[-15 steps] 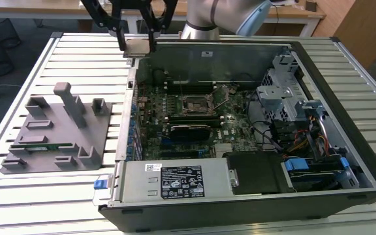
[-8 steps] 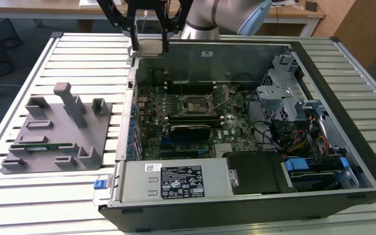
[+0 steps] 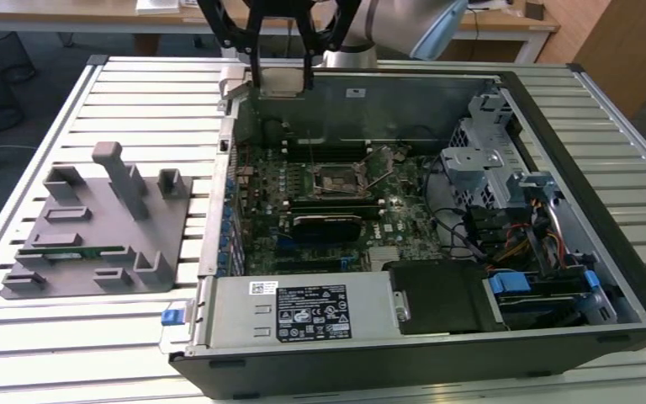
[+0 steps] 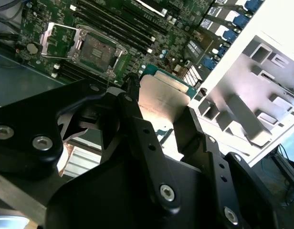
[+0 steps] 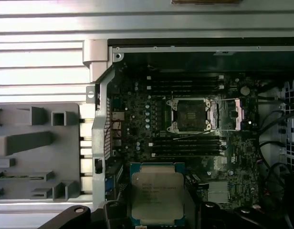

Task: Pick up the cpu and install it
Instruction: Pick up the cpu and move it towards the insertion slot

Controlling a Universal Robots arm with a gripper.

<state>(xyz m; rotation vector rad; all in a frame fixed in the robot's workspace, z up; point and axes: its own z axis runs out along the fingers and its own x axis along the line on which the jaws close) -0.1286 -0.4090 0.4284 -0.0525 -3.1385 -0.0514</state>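
The gripper point(image 3: 280, 77), clamped on the cpu point(image 5: 157, 193), hung above the case's point(image 3: 413, 94) far wall, the open socket point(image 3: 338, 178) lower, toward the exterior view's right.

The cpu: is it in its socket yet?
Out. The claw grips the cpu; the socket lies empty.

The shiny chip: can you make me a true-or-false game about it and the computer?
1. The gripper holds the chip. True.
2. The chip sits in the socket. False: the socket is empty, and the chip is in the gripper.
3. The computer case is closed. False: it is open.
4. A green stick lies on the grey tray. True.
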